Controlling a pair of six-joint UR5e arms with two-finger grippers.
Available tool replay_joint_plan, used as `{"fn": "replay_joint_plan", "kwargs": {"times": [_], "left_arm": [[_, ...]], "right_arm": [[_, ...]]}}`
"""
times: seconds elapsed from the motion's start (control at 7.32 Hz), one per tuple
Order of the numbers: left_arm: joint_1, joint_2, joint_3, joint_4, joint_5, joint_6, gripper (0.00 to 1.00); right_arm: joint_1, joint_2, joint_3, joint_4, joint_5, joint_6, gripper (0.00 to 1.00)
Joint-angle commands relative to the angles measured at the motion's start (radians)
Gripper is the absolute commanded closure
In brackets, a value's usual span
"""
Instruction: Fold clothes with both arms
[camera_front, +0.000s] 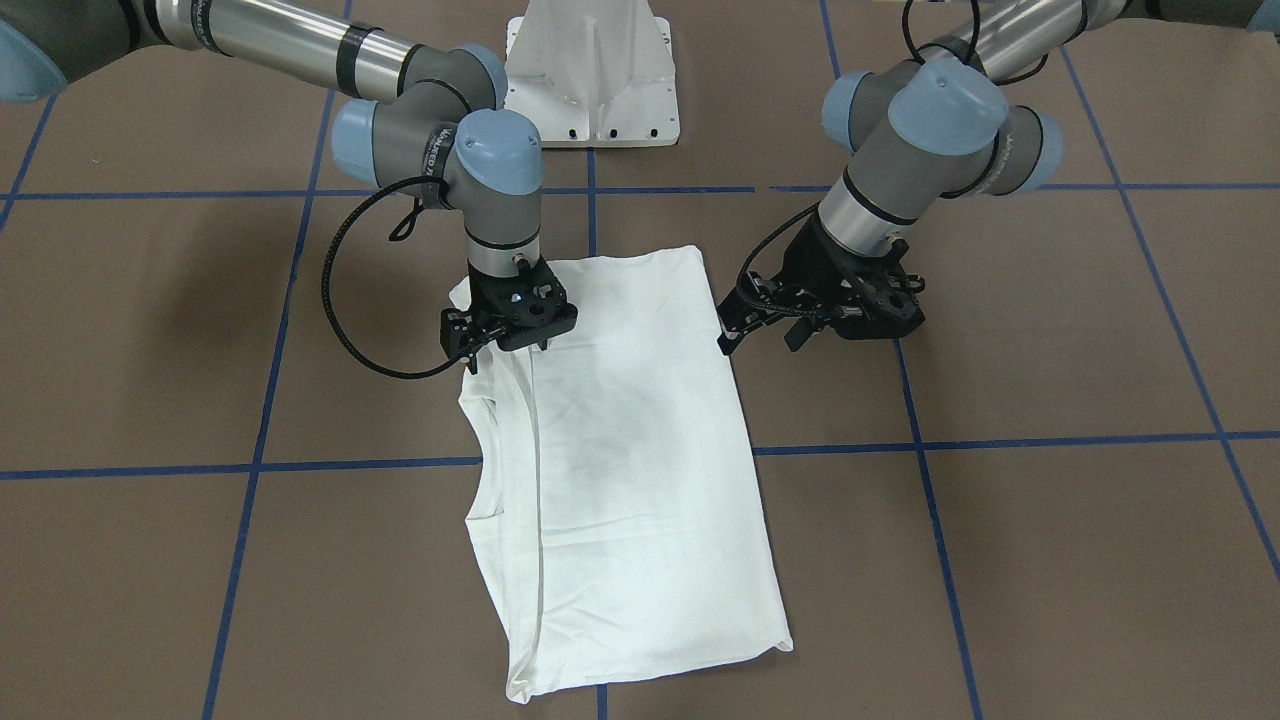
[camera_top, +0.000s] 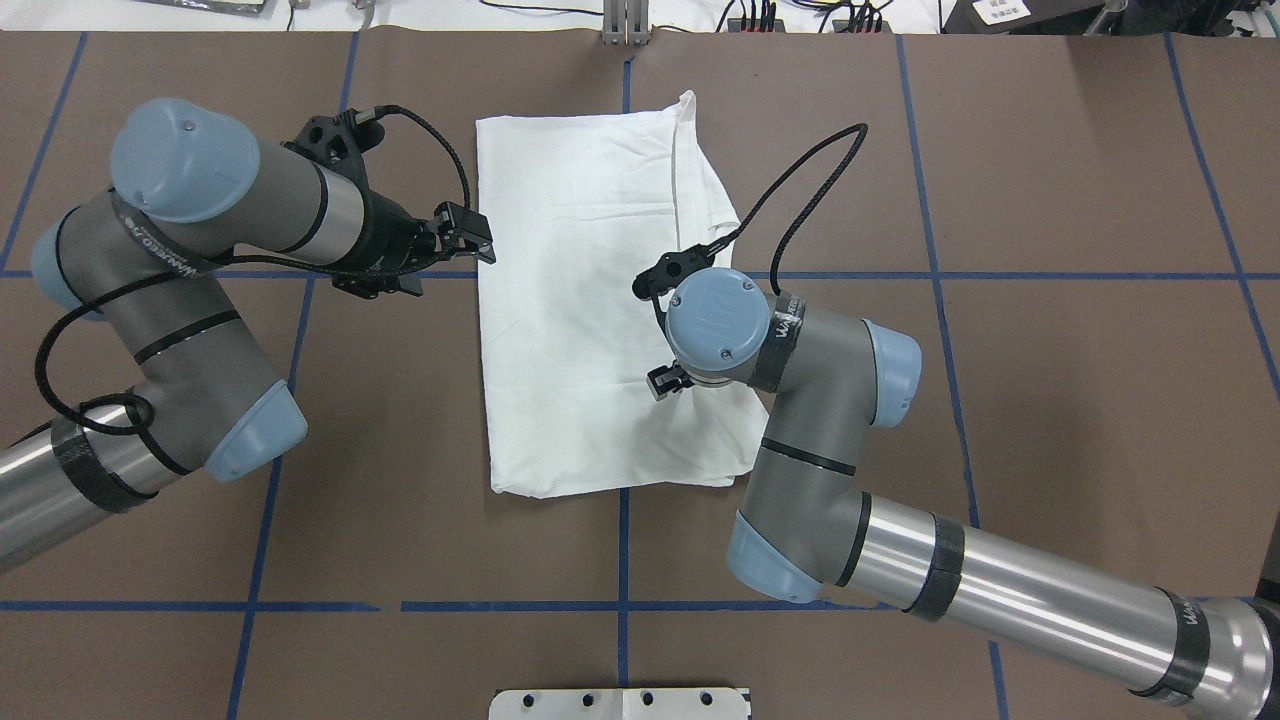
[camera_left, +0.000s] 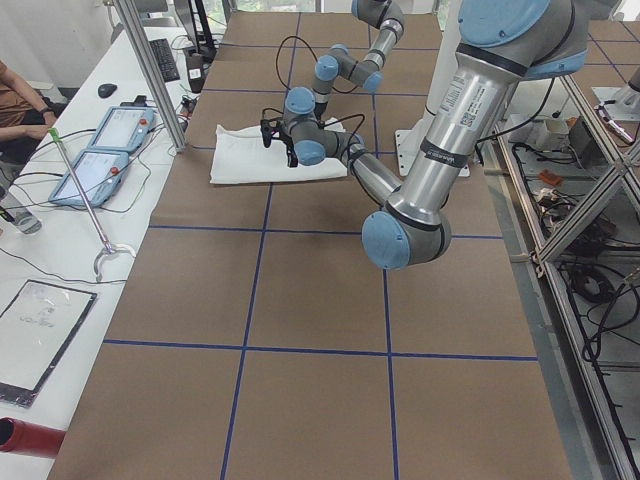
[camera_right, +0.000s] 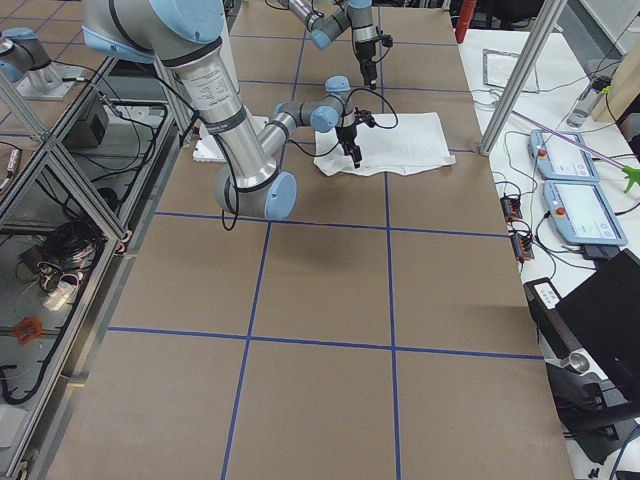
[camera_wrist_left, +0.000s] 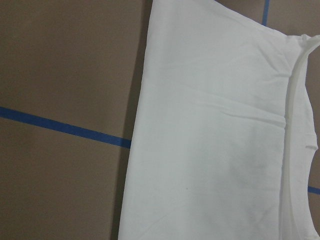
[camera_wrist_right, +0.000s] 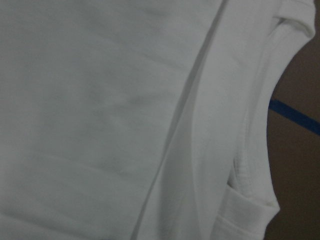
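White T-shirt (camera_front: 630, 450), folded to a long rectangle, lies flat at the middle of the brown surface (camera_front: 1050, 520).
Its neckline curves along the robot's right edge. The right gripper (camera_front: 507, 352) hangs over that edge and the left gripper (camera_front: 758, 340) is just beside the opposite edge, both with jaws apart.

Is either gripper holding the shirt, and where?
The left gripper hangs beside the shirt, holding nothing. The right gripper is over its collar-side fold; it pinches nothing.

Bare table (camera_top: 1050, 400) round the T-shirt (camera_top: 580, 300); left tool (camera_front: 758, 335) beside one long edge, right tool (camera_front: 505, 350) over the collar side
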Motion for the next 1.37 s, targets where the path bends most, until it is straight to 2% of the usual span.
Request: {"fn": "replay_joint_plan", "kwargs": {"times": [0.0, 0.68, 0.96, 1.23], "left_arm": [[0.0, -0.001, 0.0, 0.0, 0.0, -0.001, 0.0], [0.0, -0.001, 0.0, 0.0, 0.0, 0.0, 0.0], [0.002, -0.006, 0.005, 0.0, 0.0, -0.003, 0.0], [0.017, -0.016, 0.008, 0.0, 0.002, -0.008, 0.0]], "right_arm": [[0.019, -0.015, 0.012, 0.0, 0.023, -0.002, 0.0], [0.019, -0.041, 0.024, 0.0, 0.028, -0.002, 0.0], [0.056, -0.05, 0.026, 0.0, 0.048, -0.015, 0.0], [0.088, -0.154, 0.113, 0.0, 0.052, -0.059, 0.0]]}}
